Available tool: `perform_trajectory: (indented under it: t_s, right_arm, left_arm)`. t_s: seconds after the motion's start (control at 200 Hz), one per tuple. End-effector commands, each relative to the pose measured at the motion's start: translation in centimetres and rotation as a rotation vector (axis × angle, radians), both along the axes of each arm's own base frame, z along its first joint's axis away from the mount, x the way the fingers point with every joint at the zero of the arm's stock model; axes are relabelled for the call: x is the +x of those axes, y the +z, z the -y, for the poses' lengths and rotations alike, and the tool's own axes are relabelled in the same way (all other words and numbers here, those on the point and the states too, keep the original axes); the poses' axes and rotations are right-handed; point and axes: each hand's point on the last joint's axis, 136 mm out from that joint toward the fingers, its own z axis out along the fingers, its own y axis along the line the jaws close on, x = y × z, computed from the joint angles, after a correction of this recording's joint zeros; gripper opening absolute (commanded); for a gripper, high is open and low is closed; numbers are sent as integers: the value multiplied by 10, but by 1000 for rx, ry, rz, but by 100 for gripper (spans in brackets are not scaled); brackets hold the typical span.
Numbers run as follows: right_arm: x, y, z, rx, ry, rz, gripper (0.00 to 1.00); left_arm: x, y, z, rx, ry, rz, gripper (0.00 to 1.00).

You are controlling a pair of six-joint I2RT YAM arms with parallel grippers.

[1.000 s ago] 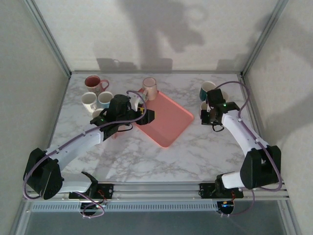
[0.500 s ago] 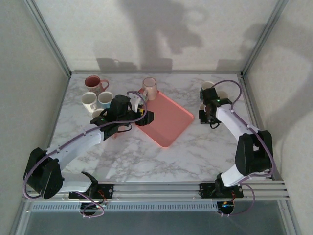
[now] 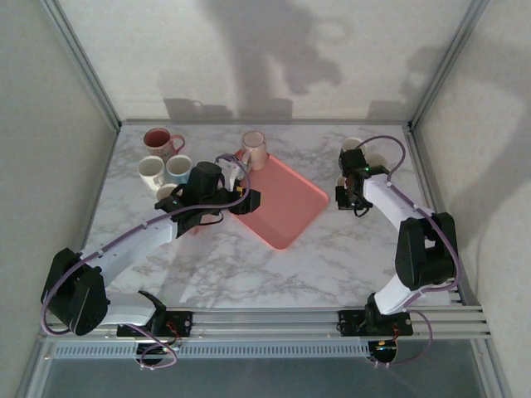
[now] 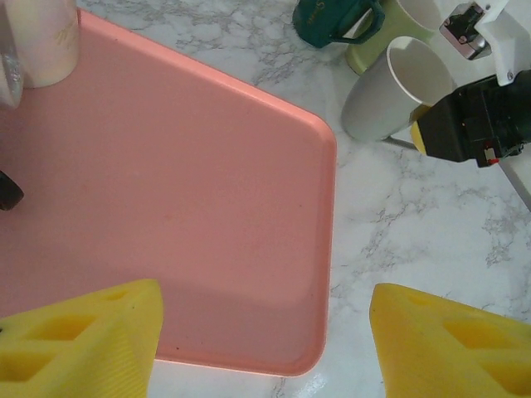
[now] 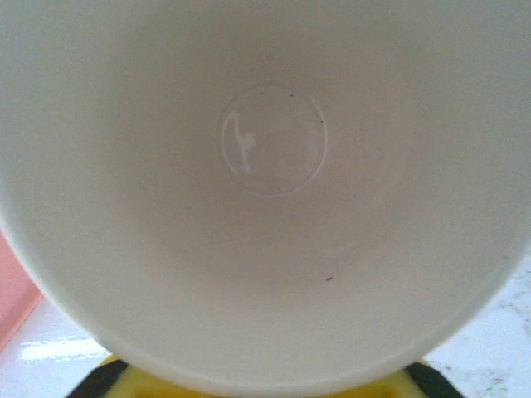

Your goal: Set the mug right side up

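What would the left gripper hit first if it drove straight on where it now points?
Probably the pink tray: in the left wrist view the open left gripper aims at its bare floor near the corner. The cream mug on the tray sits off that line. Depth is hard to judge.

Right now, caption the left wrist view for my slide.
Open left tool over the pink tray; past its corner, right tool at the rim of a white mug.
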Motion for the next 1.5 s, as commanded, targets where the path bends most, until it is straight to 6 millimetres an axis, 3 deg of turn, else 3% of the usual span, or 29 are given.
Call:
perform_trajectory:
  t_s: [0.0,0.215,0.506,0.736,0.986,1.177,1.267,1.497]
  right_arm:
    - [13,8,-2,18,-14,55,28]
    - [1,19,-1,36,-36,55,41]
    - [-35,74,0,132,-58,175,53]
    - [-59,103,-10,254,7,307,58]
    - [-66,103,-20,332,21,297,59]
    - [-60,98,-29,383,10,280,59]
    - [-54,98,-33,408,4,283,59]
    - [-46,98,-42,460,5,285,59]
  left_arm:
    - [6,7,-4,15,15,27,66]
    - [7,9,-6,23,23,35,67]
    - [12,7,-16,67,73,49,67]
    - [21,10,-31,135,143,73,67]
    - [43,3,-55,161,318,14,67]
    - [65,-25,-63,215,488,-183,63]
    - [75,-39,-57,222,524,-254,59]
    - [100,-64,-61,311,606,-308,54]
